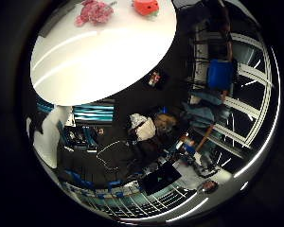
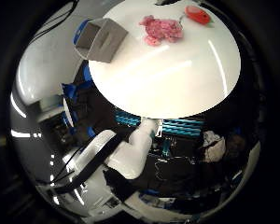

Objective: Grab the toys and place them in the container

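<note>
While both toys lie loose on the surface [image 2: 177, 84], still to grasp: pink plush [image 2: 161, 29], red toy [image 2: 197, 14], container [image 2: 101, 39] seemingly empty; fingers' state unseen.

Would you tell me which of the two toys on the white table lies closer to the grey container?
The pink plush toy; it lies between the grey open-topped container and the red-orange toy, which sits farther along the white round table.

Robotics lab: white counter [image 2: 177, 84], robot arm [image 2: 126, 154] mounted beside it, blue chair [image 1: 220, 74], cluttered dark floor [image 1: 113, 161].
</note>
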Tool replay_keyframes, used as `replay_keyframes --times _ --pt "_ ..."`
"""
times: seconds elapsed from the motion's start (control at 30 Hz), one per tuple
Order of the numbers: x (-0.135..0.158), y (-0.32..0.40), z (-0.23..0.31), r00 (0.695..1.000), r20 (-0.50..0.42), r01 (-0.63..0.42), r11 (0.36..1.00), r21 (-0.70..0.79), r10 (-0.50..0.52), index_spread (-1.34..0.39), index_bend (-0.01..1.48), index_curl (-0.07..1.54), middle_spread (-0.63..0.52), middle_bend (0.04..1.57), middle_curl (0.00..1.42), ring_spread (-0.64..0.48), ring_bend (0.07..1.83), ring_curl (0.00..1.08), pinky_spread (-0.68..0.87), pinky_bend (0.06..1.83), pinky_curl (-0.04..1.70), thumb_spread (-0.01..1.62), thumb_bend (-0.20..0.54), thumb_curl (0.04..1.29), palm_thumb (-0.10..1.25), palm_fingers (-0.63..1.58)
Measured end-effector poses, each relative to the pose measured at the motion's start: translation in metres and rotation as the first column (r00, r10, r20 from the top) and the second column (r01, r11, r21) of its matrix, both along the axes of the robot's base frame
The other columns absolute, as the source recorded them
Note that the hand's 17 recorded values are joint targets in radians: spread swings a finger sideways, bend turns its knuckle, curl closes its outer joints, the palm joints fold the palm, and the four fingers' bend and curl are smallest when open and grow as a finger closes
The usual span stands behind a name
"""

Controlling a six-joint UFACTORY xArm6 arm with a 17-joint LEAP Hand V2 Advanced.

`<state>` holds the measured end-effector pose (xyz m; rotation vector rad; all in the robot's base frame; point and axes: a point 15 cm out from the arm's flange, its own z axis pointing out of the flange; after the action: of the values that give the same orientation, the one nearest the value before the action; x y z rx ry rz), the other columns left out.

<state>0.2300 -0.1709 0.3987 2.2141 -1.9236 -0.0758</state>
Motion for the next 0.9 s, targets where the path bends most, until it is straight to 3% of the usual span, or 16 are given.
replay_keyframes --times 0.43,0.8,0.9 --pt "0.031 -0.007 0.020 0.999 0.042 -0.004 1.000 -0.021 0.004 -0.36 0.14 0.22 0.15 0.19 0.30 0.22 0.37 0.26 0.43 0.62 0.31 0.96 -0.028 0.28 0.28 -0.01" --pt "0.088 -0.034 0.005 0.978 0.039 0.205 0.978 -0.025 -0.204 -0.29 0.14 0.22 0.15 0.21 0.33 0.23 0.39 0.26 0.43 0.64 0.30 0.95 -0.029 0.27 0.20 -0.02" --pt "0.113 -0.043 -0.007 0.967 0.078 0.247 0.968 -0.038 -0.244 -0.27 0.14 0.22 0.16 0.21 0.33 0.23 0.38 0.26 0.43 0.63 0.30 0.95 -0.028 0.27 0.20 -0.02"
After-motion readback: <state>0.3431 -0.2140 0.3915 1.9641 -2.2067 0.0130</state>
